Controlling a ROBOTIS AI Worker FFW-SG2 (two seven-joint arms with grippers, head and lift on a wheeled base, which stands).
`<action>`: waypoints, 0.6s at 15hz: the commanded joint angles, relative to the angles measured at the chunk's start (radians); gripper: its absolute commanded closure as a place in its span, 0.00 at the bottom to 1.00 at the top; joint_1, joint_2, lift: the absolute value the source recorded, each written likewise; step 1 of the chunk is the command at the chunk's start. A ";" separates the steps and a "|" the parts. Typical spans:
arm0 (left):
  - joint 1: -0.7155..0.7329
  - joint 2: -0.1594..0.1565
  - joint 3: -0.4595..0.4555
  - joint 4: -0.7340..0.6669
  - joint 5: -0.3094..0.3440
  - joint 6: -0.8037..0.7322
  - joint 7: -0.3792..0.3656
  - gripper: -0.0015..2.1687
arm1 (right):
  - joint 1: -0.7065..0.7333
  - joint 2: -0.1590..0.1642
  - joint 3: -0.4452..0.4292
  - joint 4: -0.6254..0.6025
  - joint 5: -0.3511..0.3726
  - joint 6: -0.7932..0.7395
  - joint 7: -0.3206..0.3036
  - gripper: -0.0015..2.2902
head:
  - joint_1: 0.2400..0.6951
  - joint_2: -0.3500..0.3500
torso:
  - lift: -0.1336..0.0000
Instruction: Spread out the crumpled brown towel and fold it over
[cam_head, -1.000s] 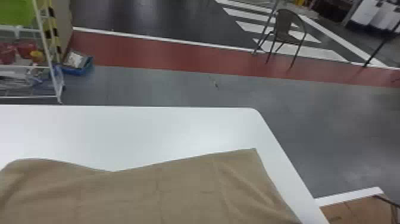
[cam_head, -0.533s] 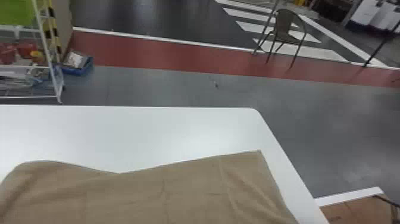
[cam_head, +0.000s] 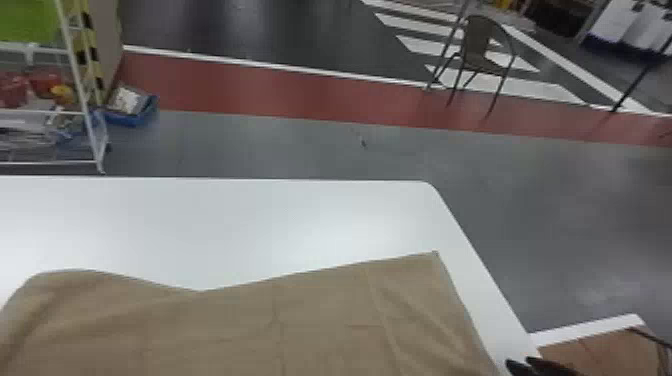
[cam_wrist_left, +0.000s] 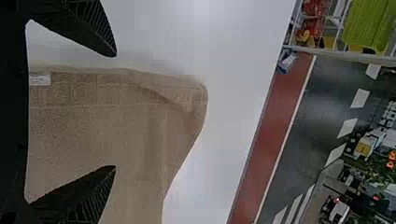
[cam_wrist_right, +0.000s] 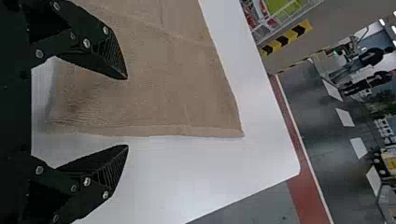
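A white desk (cam_head: 300, 215) is holding up a brown towel (cam_head: 280, 320), which is lying mostly flat toward the robot. Spreading is looking nearly done; the dipping far edge and rumpled far left corner are needing smoothing, and the fold-over is apparently waiting, though the near edge is running beyond the head view, hiding any fold there. The towel's long axis is seemingly running left to right, its far right corner pointing toward the desk's. Right fingers (cam_wrist_right: 111, 59) are standing spread by the right edge, pinching nothing; left fingers (cam_wrist_left: 88, 192), also spread and empty, are flanking the left edge, where a small label (cam_wrist_left: 39, 79) is showing.
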 joint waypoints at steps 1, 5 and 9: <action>-0.087 -0.003 -0.119 0.069 -0.159 -0.101 -0.003 0.01 | -0.062 0.011 -0.019 -0.015 -0.007 0.015 -0.017 0.02 | 1.00 0.00 | 0.08; -0.314 0.009 -0.222 0.282 -0.259 -0.132 -0.001 0.02 | -0.171 0.046 -0.004 -0.019 -0.004 -0.028 -0.037 0.07 | 1.00 0.00 | 0.08; -0.557 0.069 -0.274 0.580 -0.418 -0.230 -0.034 0.02 | -0.220 0.052 0.030 0.007 0.013 -0.101 -0.060 0.09 | 1.00 0.08 | 0.08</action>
